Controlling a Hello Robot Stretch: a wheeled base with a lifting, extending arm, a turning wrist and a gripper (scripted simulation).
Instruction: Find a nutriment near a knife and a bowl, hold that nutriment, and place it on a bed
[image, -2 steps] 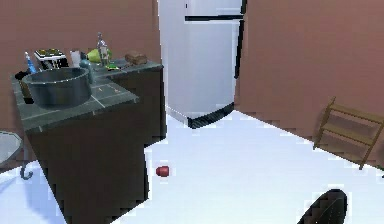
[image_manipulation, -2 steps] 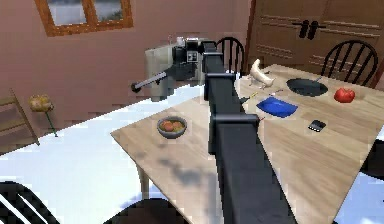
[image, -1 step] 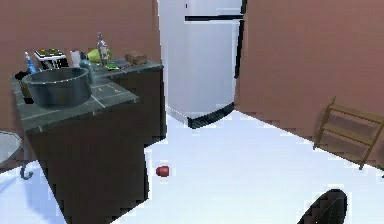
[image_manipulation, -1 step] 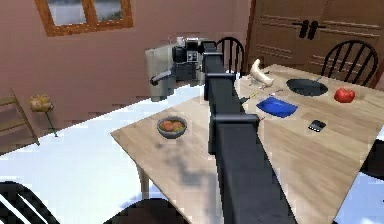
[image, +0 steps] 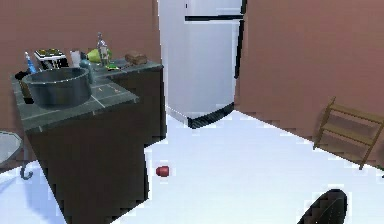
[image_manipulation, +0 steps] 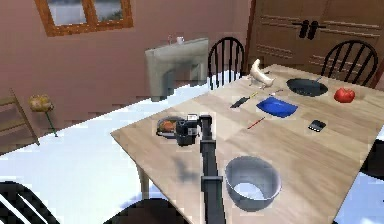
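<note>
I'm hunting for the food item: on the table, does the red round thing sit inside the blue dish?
No, the red round thing lies on the table, apart from the blue dish, right of the dark pan.

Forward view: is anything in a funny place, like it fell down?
Yes. A small red round thing lies on the pale floor beside the dark counter, not on top of it. It looks like something dropped or rolled off, though I cannot tell what it is.
</note>
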